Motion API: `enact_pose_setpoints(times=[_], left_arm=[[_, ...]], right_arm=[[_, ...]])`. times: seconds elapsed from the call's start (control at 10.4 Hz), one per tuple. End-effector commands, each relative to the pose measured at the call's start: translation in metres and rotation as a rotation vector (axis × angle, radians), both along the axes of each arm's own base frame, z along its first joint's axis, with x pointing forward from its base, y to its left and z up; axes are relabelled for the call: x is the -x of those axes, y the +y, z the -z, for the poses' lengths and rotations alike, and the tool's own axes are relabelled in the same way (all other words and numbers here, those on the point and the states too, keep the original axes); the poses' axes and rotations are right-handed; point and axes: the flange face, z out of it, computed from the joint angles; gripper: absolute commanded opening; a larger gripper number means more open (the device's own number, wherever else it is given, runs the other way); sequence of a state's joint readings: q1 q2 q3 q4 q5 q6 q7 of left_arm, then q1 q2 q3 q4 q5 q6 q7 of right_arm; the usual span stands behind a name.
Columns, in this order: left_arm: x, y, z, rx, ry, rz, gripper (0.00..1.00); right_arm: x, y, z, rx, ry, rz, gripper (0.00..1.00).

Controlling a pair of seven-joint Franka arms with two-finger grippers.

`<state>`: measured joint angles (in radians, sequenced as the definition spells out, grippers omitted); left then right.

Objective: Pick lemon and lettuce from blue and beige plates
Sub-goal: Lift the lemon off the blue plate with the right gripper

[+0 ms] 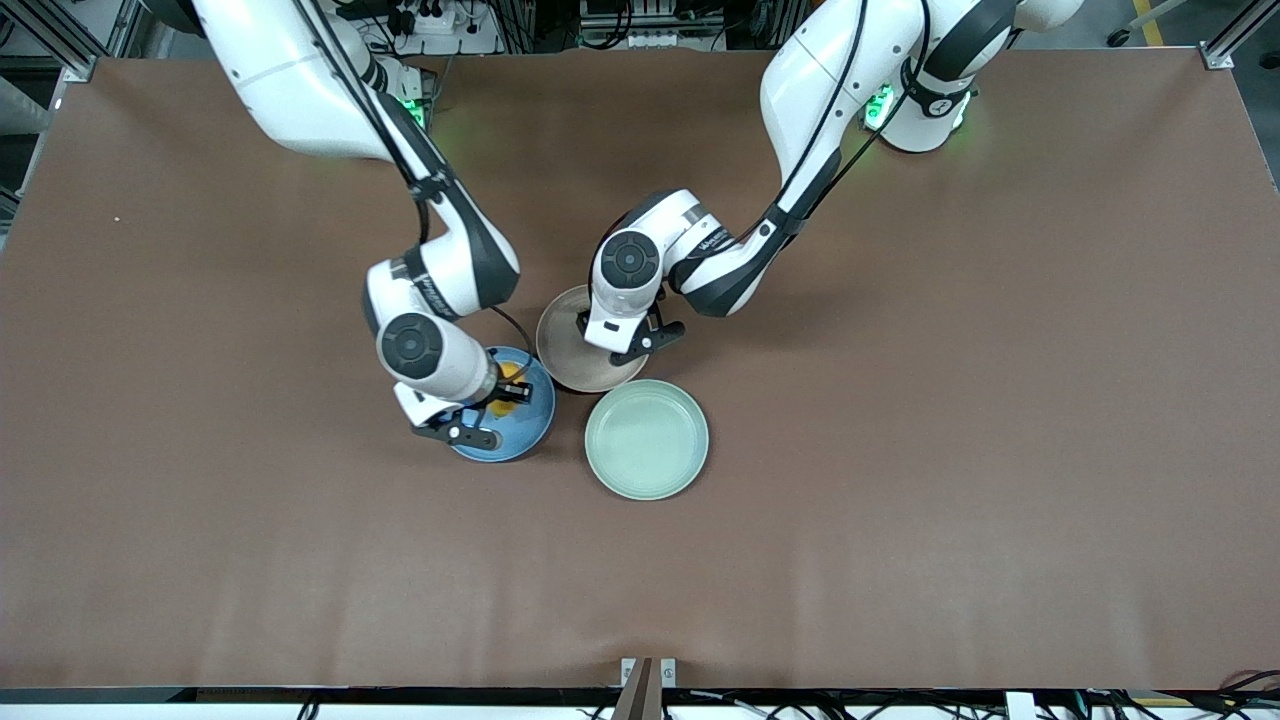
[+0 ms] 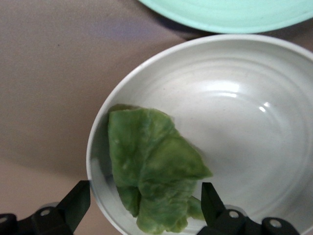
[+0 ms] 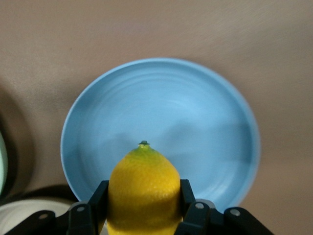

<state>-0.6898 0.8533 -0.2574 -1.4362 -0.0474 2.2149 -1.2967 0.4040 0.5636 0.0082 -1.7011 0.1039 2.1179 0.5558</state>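
Note:
My right gripper (image 1: 497,388) is shut on the yellow lemon (image 3: 143,188) and holds it over the blue plate (image 3: 195,117). In the front view the lemon (image 1: 510,372) peeks out beside the gripper above the blue plate (image 1: 525,438). My left gripper (image 1: 622,342) is open, low over the beige plate (image 1: 562,350). In the left wrist view its two fingers stand on either side of the green lettuce (image 2: 151,166), which lies in the beige plate (image 2: 244,122) near its rim. The lettuce is hidden under the gripper in the front view.
A pale green plate (image 1: 647,438) with nothing in it sits nearer the front camera than the beige plate, close to it and beside the blue plate. Its rim shows in the left wrist view (image 2: 230,12). Bare brown table surrounds the three plates.

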Motion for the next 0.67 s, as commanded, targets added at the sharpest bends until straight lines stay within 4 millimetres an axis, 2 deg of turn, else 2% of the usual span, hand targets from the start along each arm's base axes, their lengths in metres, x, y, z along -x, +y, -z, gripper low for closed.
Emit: enact_pose_setpoints(times=[0.0, 0.1, 0.29, 0.58], left_arm=[[-0.003, -0.002, -0.011, -0.004, -0.016, -0.016, 1.0], [-0.005, 0.0, -0.014, 0.006, -0.004, -0.033, 1.0], [-0.005, 0.001, -0.003, 0.004, 0.013, -0.039, 0.97], [-0.006, 0.0, 0.005, 0.013, 0.009, -0.035, 0.85]], right_arm=[[-0.008, -0.083, -0.051, -0.007, 0.073, -0.026, 0.0], [-0.013, -0.123, -0.057, -0.018, 0.096, -0.04, 0.0], [-0.012, -0.189, -0.041, -0.047, 0.148, -0.06, 0.0], [-0.006, -0.245, -0.007, -0.024, 0.141, -0.011, 0.0]])
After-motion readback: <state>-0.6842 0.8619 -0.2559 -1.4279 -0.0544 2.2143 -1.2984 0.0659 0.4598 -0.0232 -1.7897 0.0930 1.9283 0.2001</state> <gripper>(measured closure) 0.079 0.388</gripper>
